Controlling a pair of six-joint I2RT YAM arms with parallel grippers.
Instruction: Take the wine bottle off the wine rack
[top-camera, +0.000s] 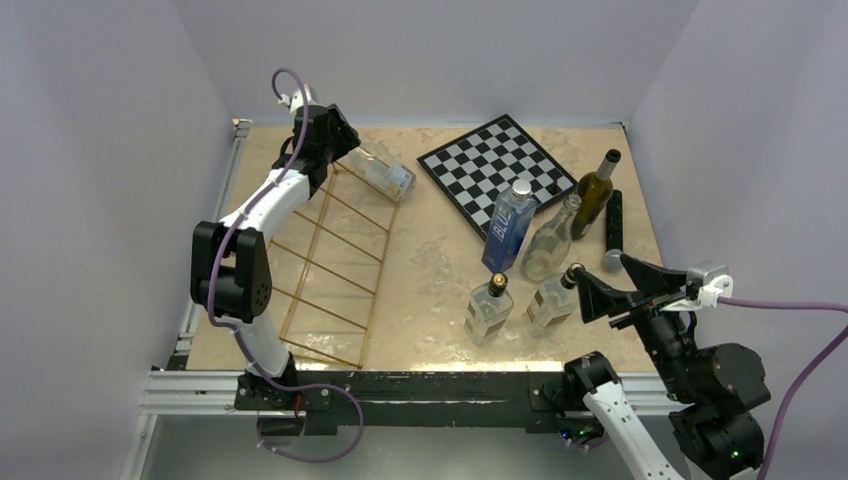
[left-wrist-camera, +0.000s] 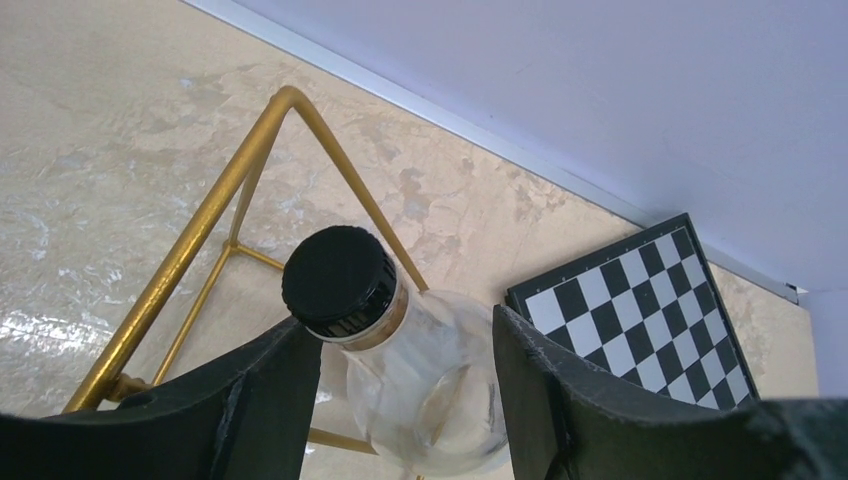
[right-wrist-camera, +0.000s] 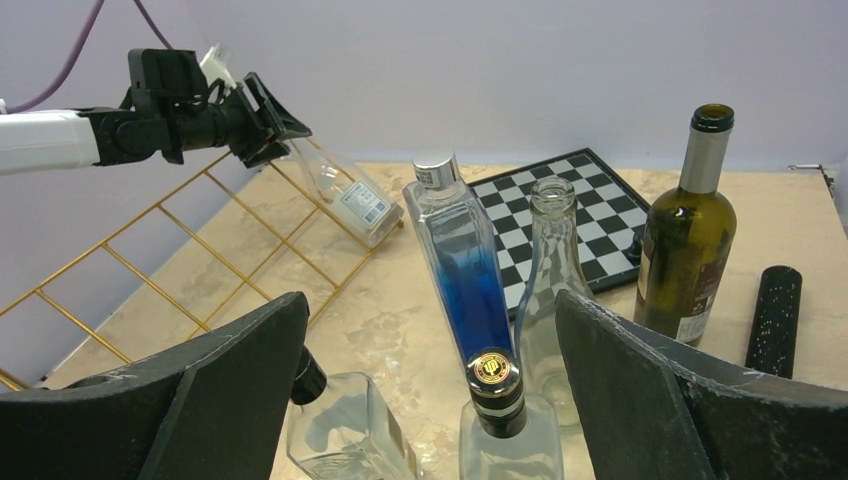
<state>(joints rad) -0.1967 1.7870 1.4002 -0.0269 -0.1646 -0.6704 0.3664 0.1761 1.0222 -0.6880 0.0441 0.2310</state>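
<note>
The wine bottle (top-camera: 385, 173) is clear glass with a black cap (left-wrist-camera: 338, 280). It lies tilted on the far end of the gold wire wine rack (top-camera: 380, 280), which lies along the left of the table. My left gripper (top-camera: 345, 150) is at the bottle's neck end. In the left wrist view the gripper (left-wrist-camera: 405, 330) is open, one finger on each side of the neck and shoulder, with a gap showing on the right. The rack's corner (left-wrist-camera: 215, 200) is behind it. My right gripper (top-camera: 603, 268) is open and empty at near right, far from the rack.
A chessboard (top-camera: 497, 165) lies at the far middle. A dark green bottle (top-camera: 595, 195), a blue bottle (top-camera: 508, 228), a tall clear bottle (top-camera: 550, 245) and two squat clear bottles (top-camera: 489, 310) (top-camera: 553, 300) stand at right, in front of my right gripper (right-wrist-camera: 430, 305). A black cylinder (top-camera: 614, 222) lies beside them.
</note>
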